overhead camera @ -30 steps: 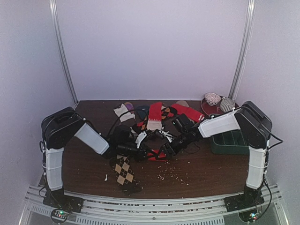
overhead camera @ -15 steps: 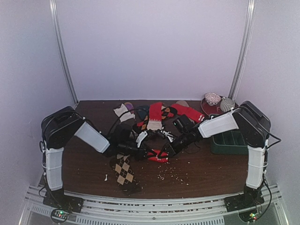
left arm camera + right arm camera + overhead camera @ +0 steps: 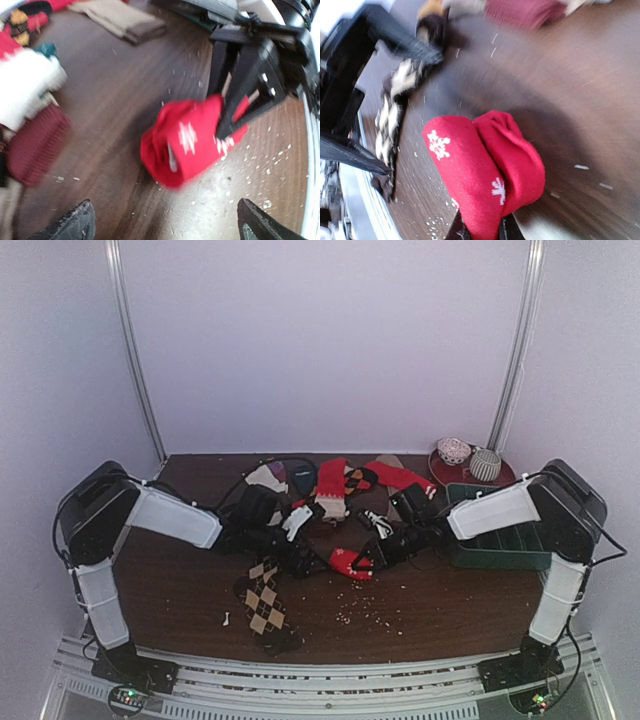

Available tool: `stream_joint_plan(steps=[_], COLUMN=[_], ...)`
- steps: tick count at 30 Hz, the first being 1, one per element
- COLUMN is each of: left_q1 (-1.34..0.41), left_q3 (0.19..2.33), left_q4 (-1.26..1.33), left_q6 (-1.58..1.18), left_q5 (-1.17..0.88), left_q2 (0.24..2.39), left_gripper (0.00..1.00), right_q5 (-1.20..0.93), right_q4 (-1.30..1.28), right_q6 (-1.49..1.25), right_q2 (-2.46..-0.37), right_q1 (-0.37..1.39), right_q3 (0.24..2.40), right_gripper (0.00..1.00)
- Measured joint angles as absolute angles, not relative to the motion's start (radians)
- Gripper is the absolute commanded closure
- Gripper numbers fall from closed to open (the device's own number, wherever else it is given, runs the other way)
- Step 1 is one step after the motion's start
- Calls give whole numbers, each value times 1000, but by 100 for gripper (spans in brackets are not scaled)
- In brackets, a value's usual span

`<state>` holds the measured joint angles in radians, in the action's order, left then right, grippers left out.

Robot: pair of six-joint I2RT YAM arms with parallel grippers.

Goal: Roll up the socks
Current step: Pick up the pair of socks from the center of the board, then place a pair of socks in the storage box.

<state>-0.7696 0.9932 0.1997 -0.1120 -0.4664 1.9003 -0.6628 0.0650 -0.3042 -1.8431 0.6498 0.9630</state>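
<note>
**Top view:** left gripper (image 3: 300, 552) and right gripper (image 3: 378, 555) are seen nose to nose over the table (image 3: 450, 610), with the red sock roll (image 3: 350, 563) between them. Jaw state can't be read at this size. The argyle sock (image 3: 262, 605) is laid flat and unrolled, just to the near side of the left jaws. A sock pile (image 3: 330, 490) lies beyond both sets of jaws. A green tray (image 3: 500, 545) sits behind the right wrist.

**Left wrist view:** the left jaws are spread to full width, with nothing held and nothing between them. The red roll is seen ahead of them, clear of both fingertips. Whether it is resting on the wood or lifted just off it can't be told. It is pinched at one end by the right gripper's fingers (image 3: 240, 95).

**Right wrist view:** the right jaws are nearly closed and clamped on the roll's near edge. The bundle projects forward from the fingertips, with white snowflakes showing. The argyle sock is seen ahead and to the left of these jaws.

**Judgement:** rolling of the red sock looks done, and the bundle is carried by the right side alone. For the next move:
- The roll is to be parked clear of the work area.
- The pinch is to be released only once the roll is seated, so that it isn't let unwind.
- The argyle sock can then be taken by one end with the free left jaws.
</note>
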Motion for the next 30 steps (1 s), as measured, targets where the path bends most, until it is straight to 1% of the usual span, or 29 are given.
stream_joint_plan(steps=[8,12,16,20,23,30], left_q1=[-768,-768,-767,-767,-767,-767], left_q3=[1017,1030,1031,1031,1031,1026], left_q4=[149,155,159,175,195,243], left_q6=[-109,-112,-123,-137,-150,-175], left_q5=[-438,-450,-476,-507,-531,-575], left_q2=[1749,1746,1746,1746,1746,1746], left_gripper=[2,2,2,2,2,2], right_q5=[-482,-373,-230,-117,-76,-32], right_q4=[56,14,-85,-184,-237,-306], right_q6=[-404,-423,-431,-424,-414,-423], right_q2=[-1489,-1356,-1246,-1170,-1155,-1155], right_q1=[547,459,349,265,226,200], right_q3=[899,870,823,811,811,750], right_gripper=[100,100,100,100,100,100])
